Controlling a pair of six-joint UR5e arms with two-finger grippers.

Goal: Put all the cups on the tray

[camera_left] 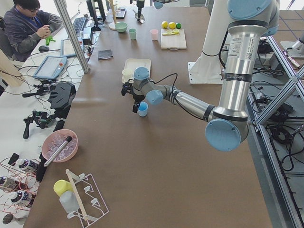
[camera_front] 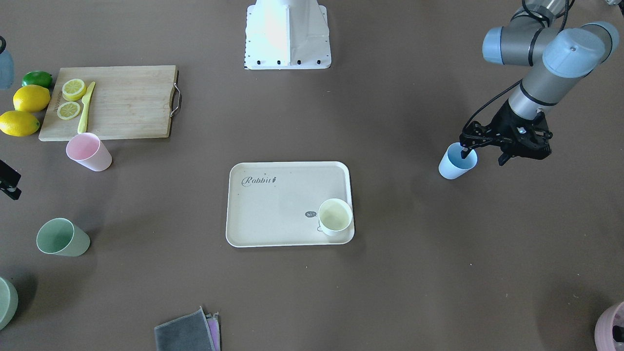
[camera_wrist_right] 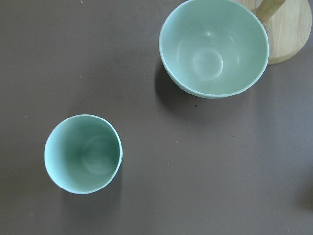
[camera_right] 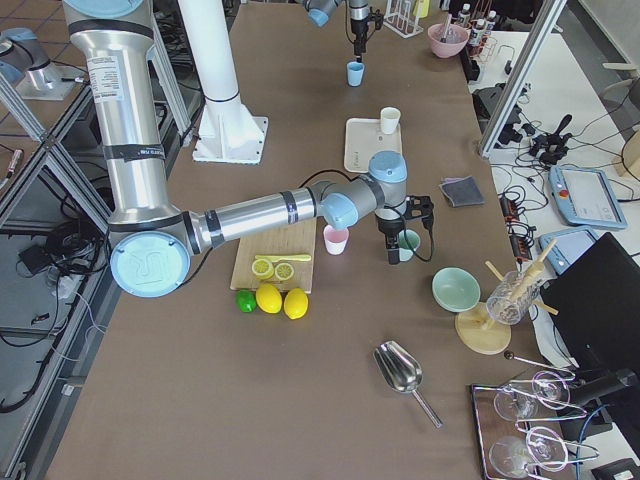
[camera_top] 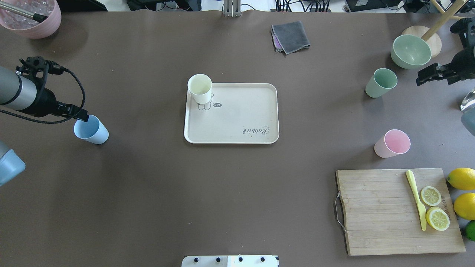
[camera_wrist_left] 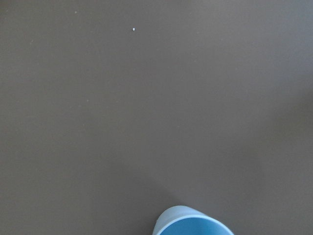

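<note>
The cream tray lies at the table's middle with the cream-yellow cup upright on one corner. The blue cup stands on the table on my left side. My left gripper is open above its rim, neither finger inside. The pink cup stands by the cutting board. The green cup stands further out. My right gripper hovers near it, open and empty.
A wooden cutting board holds lemon slices and a yellow knife, with whole lemons beside it. A green bowl sits next to a wooden stand. A grey cloth and a pink bowl lie at the far edge.
</note>
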